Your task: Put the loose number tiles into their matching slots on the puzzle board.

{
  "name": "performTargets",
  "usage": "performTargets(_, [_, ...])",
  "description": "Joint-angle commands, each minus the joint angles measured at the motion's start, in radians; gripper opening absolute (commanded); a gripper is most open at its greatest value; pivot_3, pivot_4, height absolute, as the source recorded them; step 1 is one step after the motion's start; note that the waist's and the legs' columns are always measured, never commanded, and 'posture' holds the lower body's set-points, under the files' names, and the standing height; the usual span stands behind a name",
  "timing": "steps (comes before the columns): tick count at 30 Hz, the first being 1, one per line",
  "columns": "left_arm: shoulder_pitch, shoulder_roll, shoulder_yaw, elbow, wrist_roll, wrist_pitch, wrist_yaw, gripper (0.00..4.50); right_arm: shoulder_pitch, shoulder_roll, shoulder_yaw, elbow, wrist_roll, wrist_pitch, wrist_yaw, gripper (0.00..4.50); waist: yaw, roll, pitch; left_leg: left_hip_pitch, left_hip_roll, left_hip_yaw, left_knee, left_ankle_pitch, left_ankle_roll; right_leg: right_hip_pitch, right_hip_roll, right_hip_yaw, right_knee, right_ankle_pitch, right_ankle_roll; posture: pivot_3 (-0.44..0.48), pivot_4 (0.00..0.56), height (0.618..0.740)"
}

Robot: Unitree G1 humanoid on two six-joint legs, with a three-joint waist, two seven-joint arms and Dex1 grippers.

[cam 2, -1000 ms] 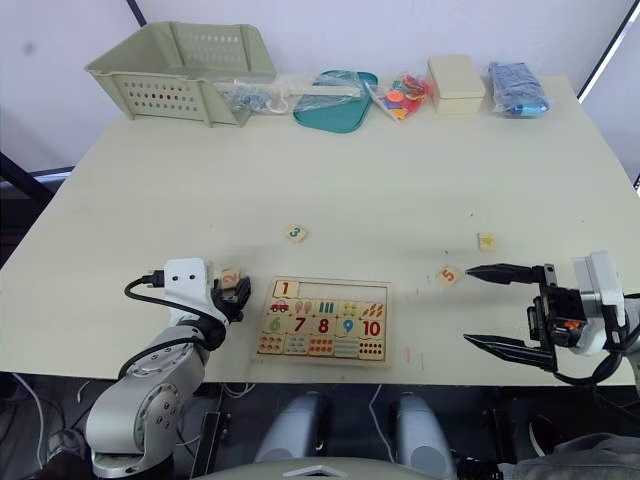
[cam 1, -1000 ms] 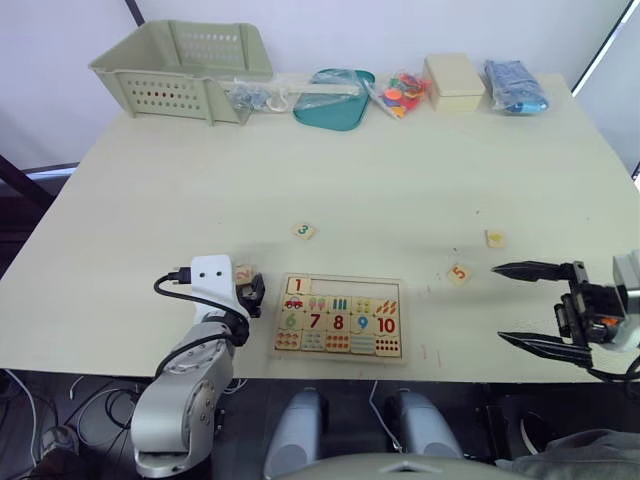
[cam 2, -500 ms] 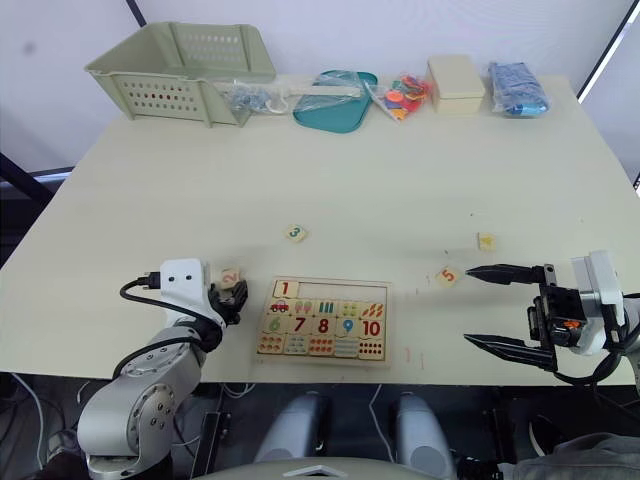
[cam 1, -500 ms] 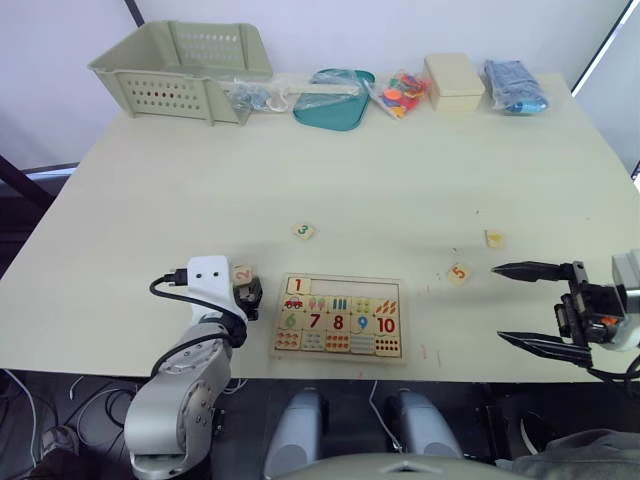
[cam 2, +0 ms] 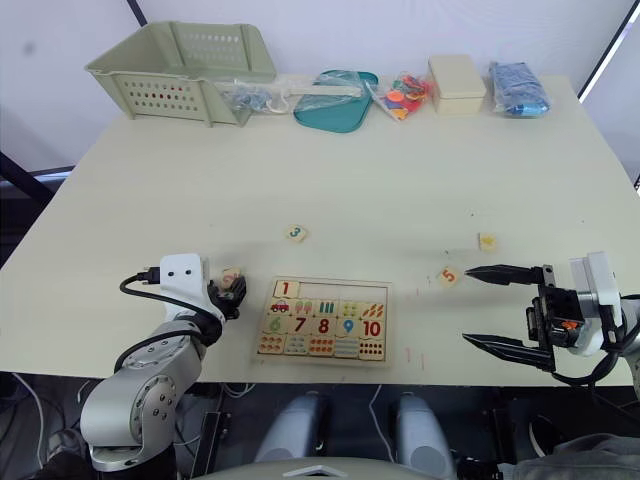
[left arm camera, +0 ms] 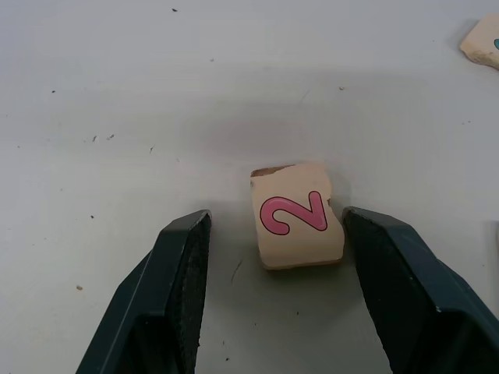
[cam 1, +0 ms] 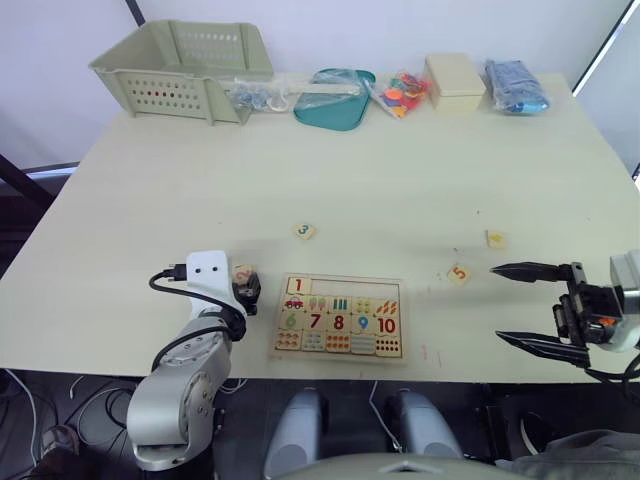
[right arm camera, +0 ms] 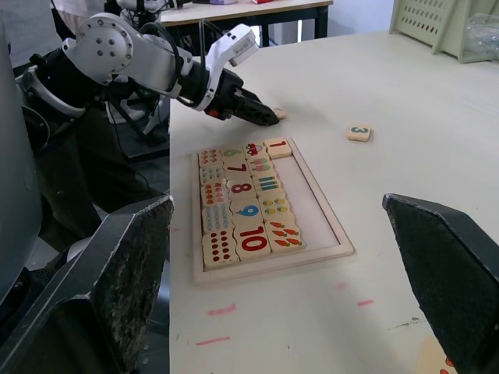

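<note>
Left gripper open astride tile 2, nearer one finger; skewed, liable to twist on closing. Right gripper spread wide, empty.

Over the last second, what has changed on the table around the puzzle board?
The left gripper has eased slightly toward the robot, its open fingers now bracketing the pale wooden tile with the pink 2 without gripping it. That tile, the wooden puzzle board, the other loose tiles and the open right gripper stayed put.
</note>
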Motion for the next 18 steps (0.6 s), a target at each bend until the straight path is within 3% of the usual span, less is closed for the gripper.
performTargets(1, [0.005,-0.001,0.01,-0.035,0.008,0.015,-0.005,2.9,0.002,0.001,-0.012,-0.022,0.01,-0.013,-0.001,4.5,0.0,0.0,0.0,0.0,0.0,0.0,0.0,0.0,0.0,0.0,0.0,0.0,0.0,0.0,0.0,0.0,0.15,0.74])
performTargets(14, [-0.001,-0.005,0.015,-0.038,0.01,0.026,-0.008,2.9,-0.004,0.006,-0.005,-0.018,0.008,-0.015,0.001,4.5,0.0,0.0,0.0,0.0,0.0,0.0,0.0,0.0,0.0,0.0,0.0,0.0,0.0,0.0,0.0,0.0,0.15,0.74])
performTargets(18, [0.001,-0.007,0.016,-0.039,0.011,0.025,-0.011,1.63,-0.003,0.008,-0.005,-0.019,0.007,-0.015,0.001,4.5,0.0,0.0,0.0,0.0,0.0,0.0,0.0,0.0,0.0,0.0,0.0,0.0,0.0,0.0,0.0,0.0,0.15,0.74])
